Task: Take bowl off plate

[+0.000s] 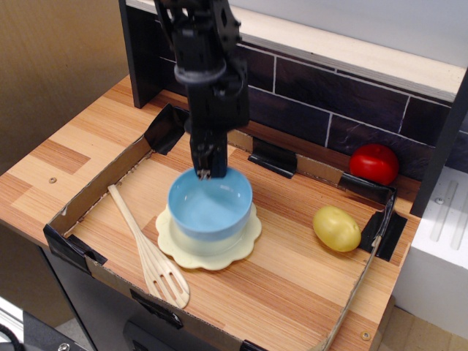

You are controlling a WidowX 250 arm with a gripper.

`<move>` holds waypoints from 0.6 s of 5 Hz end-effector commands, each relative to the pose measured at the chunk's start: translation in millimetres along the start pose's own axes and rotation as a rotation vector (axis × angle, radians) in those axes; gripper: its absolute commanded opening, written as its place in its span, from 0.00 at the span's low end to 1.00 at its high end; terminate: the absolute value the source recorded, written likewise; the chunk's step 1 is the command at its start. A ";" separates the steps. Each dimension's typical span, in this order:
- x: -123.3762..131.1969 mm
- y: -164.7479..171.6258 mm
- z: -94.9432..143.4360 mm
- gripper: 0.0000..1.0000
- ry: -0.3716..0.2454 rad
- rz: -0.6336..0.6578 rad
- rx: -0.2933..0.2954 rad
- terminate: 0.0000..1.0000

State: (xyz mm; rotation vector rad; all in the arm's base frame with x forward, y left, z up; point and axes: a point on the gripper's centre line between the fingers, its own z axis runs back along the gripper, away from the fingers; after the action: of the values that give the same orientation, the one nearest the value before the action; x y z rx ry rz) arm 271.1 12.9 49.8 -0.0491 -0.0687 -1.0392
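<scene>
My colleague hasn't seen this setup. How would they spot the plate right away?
Look inside the cardboard-walled tray on the wooden counter. Near its middle, under the light-blue bowl held by the gripper, lies the plate. It alone is flat, pale cream, with a scalloped flower-like rim.

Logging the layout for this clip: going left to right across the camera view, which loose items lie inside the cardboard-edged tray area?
wooden slotted spatula → bowl, at whose far rim the gripper is, above the plate → yellow potato-like object.
</scene>
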 end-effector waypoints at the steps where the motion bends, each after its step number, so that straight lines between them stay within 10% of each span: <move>1: 25.6 -26.5 13.7 0.00 -0.024 -0.017 0.015 0.00; 3: 43.4 -67.9 -7.2 0.00 0.002 -0.055 -0.031 0.00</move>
State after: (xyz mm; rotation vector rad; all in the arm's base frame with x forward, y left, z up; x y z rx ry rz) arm 228.5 -61.9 35.5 -0.0874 -0.0100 -1.0945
